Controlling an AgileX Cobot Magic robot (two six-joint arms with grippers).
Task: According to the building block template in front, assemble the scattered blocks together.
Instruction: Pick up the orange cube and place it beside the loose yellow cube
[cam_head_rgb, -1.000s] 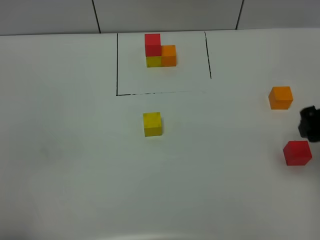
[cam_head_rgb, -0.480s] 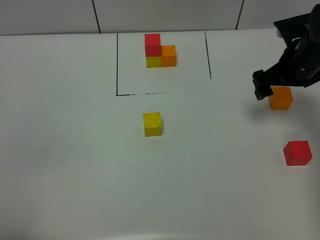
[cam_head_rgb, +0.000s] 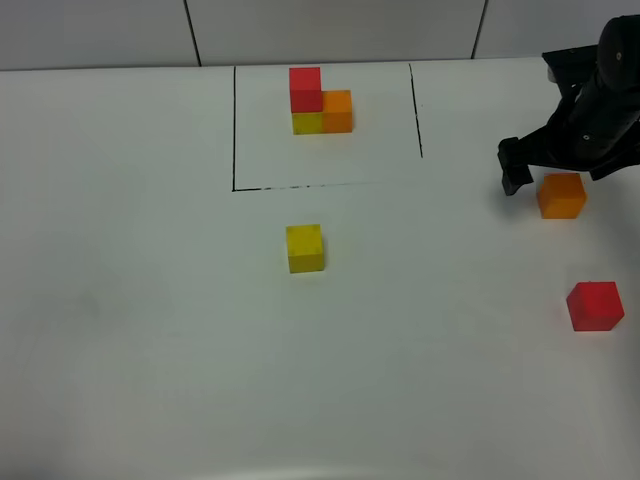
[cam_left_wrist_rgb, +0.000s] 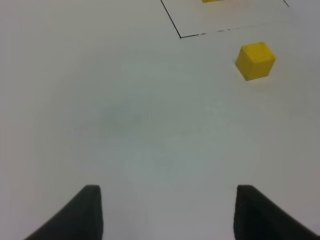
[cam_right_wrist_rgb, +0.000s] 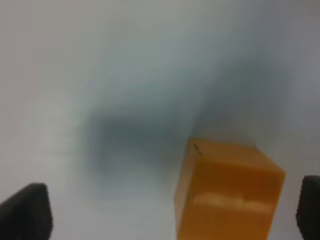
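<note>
Our right gripper (cam_head_rgb: 556, 172) has been swinging in from the table (cam_head_rgb: 150, 300) edge; its spread fingers are flanking the orange cube (cam_head_rgb: 561, 195), well right of the template (cam_head_rgb: 320, 102), not yet gripping. We are judging it light, rigid, matte: we are targeting opposite flat faces. Our left gripper (cam_left_wrist_rgb: 167, 215) is idling, fingers parted.

A white matte tabletop (cam_head_rgb: 140, 300) bears thin black drawn lines (cam_head_rgb: 234, 130) framing a small L-shaped trio of joined cubes (cam_head_rgb: 320, 105) at its far side, red atop yellow with orange alongside. Just outside the frame's near line lies a loose yellow cube (cam_head_rgb: 304, 247). Well apart on the right lie a loose orange cube (cam_head_rgb: 561, 195) and, nearer, a loose red cube (cam_head_rgb: 595, 306).
</note>
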